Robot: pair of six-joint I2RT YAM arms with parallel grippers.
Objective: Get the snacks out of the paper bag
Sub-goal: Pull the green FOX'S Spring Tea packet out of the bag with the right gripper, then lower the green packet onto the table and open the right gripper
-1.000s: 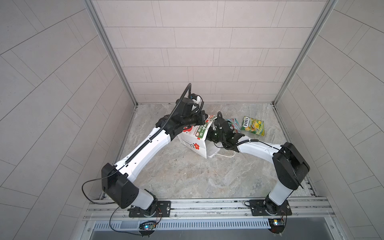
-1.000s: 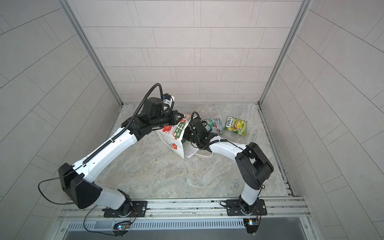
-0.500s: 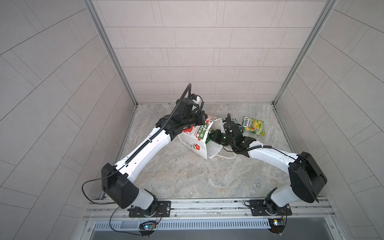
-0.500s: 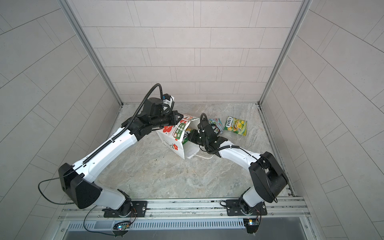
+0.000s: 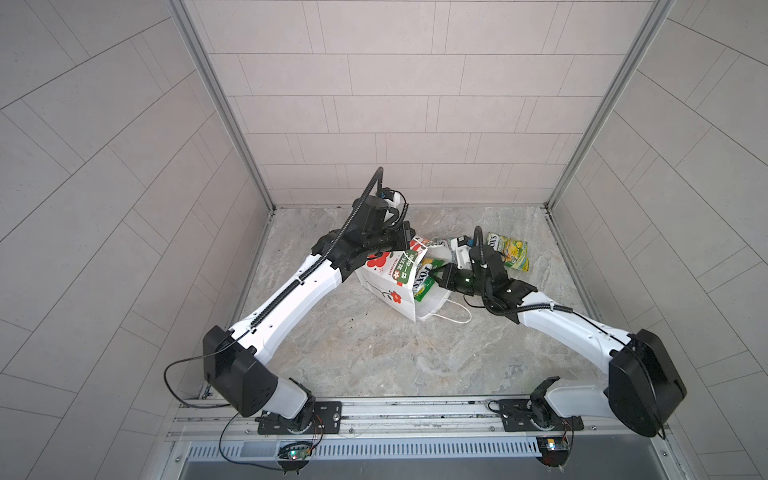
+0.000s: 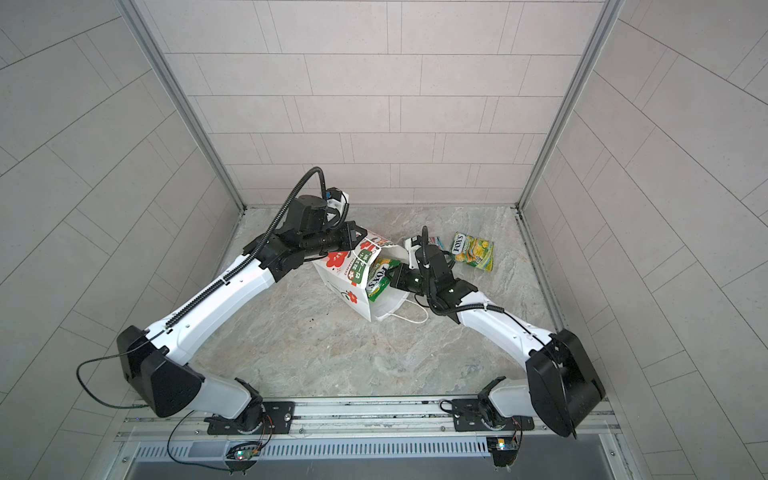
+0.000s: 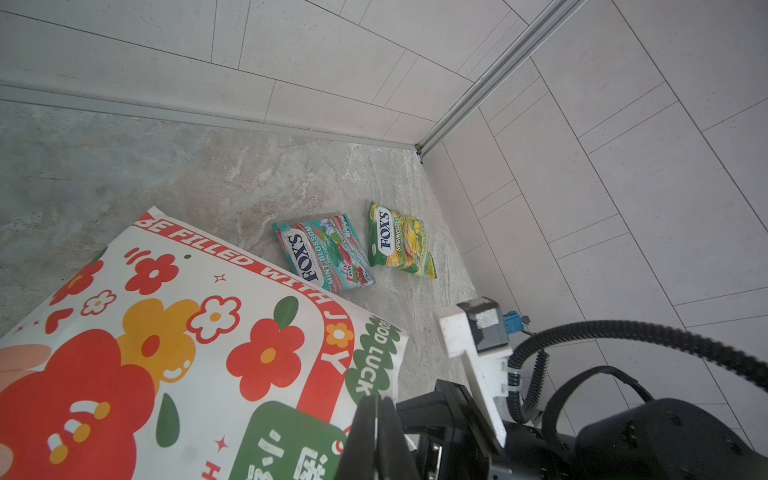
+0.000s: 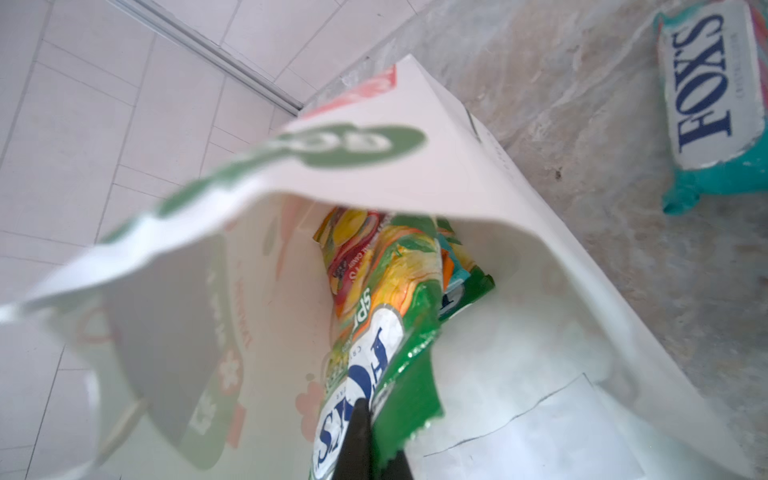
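Mid-tabletop [image 5: 374,353]: bag [image 5: 386,286], rim pinched by left gripper [image 7: 376,415] to hold the mouth open. Right gripper [image 5: 437,277] clamps a green packet [image 5: 424,280], half out.

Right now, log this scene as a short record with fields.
bag: white paper carrier bag with red flowers, lying tipped on the marbled grey tabletop, mouth open
left tool: shut on the bag's upper rim
right tool: shut on a yellow-green glossy packet at the bag's mouth
already out: teal-red glossy packet and second yellow-green packet, side by side on the tabletop
inside bag: at least one orange-red packet
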